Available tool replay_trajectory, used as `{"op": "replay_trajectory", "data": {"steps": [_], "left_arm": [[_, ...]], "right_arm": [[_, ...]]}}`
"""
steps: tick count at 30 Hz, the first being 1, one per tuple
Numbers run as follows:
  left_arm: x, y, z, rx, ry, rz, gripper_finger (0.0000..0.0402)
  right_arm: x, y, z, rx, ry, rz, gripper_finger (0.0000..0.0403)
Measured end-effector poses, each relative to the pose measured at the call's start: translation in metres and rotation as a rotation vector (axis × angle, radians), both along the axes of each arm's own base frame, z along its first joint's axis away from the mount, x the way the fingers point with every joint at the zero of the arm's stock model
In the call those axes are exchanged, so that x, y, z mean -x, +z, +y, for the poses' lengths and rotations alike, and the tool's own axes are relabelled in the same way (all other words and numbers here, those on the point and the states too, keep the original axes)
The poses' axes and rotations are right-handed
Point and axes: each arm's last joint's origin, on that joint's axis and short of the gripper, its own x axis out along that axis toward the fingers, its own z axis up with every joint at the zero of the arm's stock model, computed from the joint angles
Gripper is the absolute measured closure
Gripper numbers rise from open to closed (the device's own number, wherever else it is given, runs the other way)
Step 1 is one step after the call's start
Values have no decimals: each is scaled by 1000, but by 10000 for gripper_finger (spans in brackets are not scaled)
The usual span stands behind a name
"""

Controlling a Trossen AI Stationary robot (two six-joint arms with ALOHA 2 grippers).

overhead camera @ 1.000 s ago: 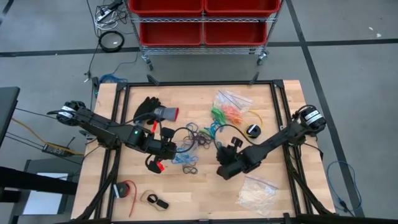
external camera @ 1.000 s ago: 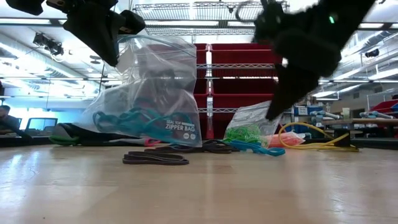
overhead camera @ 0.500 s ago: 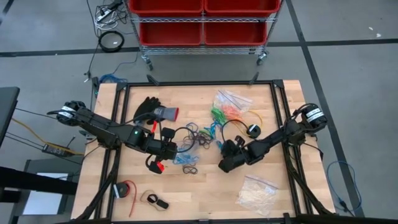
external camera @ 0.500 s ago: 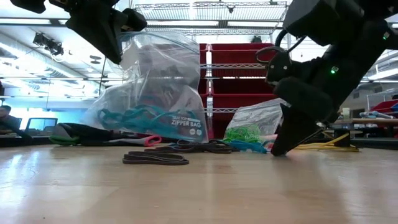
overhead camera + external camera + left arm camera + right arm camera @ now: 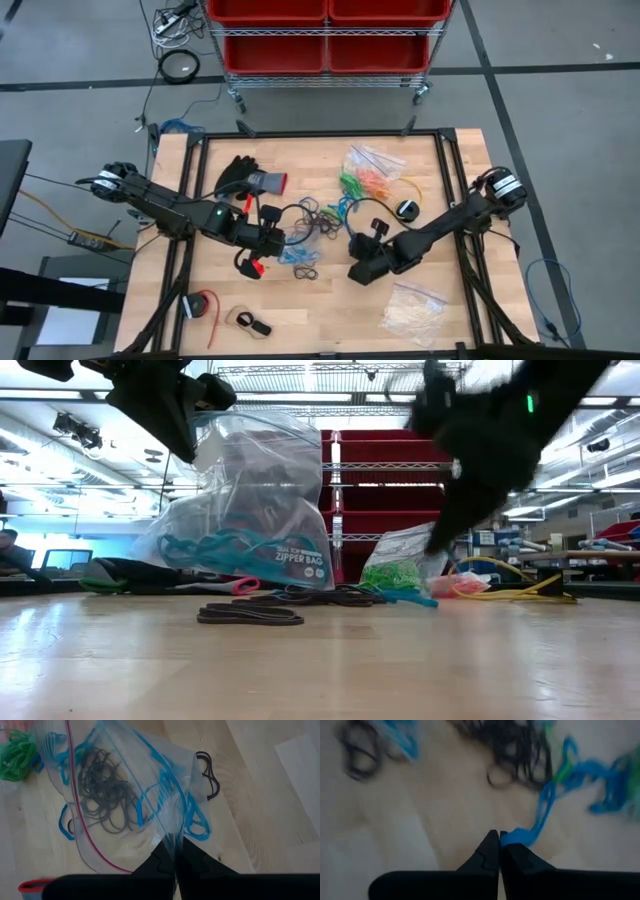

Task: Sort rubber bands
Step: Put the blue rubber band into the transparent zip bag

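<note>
Near the table's middle in the high view, lying as a loose heap of rubber bands (image 5: 318, 214), black and blue loops tangled together, with green and orange ones showing inside a clear packet (image 5: 368, 172) farther back. Sitting just right of that heap: the right gripper (image 5: 357, 272), clearly the nearer arm to the loose blue strands, reaching in from the table's right side. Sitting left of the heap: the left gripper (image 5: 283, 238), pinching the zipper bag (image 5: 297, 252) that is hanging between both arms. Across the low view, hanging upright from the left gripper (image 5: 185, 435) at upper left: the zipper bag (image 5: 245, 510), swollen with blue bands, while black loops (image 5: 250, 614) are lying flat on the wood in front of it; moving in a dark blur at upper right, probably the right arm. Through the left wrist view, clenching shut on a fold of the zipper bag (image 5: 125, 795): the left gripper (image 5: 175, 856), with blue and grey bands showing through the plastic. Through the right wrist view, closing fully on the end of a blue band (image 5: 540, 817): the right gripper (image 5: 499, 840), with the band's long axis trailing away from the fingertips toward the black tangle (image 5: 520, 745). Judging from this, carrying that strand leftward to the bag's mouth looks like the coming move.
</note>
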Motion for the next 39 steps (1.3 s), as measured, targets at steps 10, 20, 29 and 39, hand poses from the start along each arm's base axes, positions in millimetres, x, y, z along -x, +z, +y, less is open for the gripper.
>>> {"op": "replay_trajectory", "data": {"steps": [10, 20, 29, 39], "left_arm": [[-1, 0, 0, 3, 0, -8, 389], [-1, 1, 0, 5, 0, -15, 389], [-1, 1, 0, 5, 0, -14, 389], [-1, 1, 0, 5, 0, -17, 389]], "right_arm": [[-16, 98, 4, 133, 90, -143, 403], [-48, 140, -1, 83, 295, -380, 403], [-70, 143, -22, -88, 377, -492, 403], [-95, 114, -46, -193, 373, -443, 403]]}}
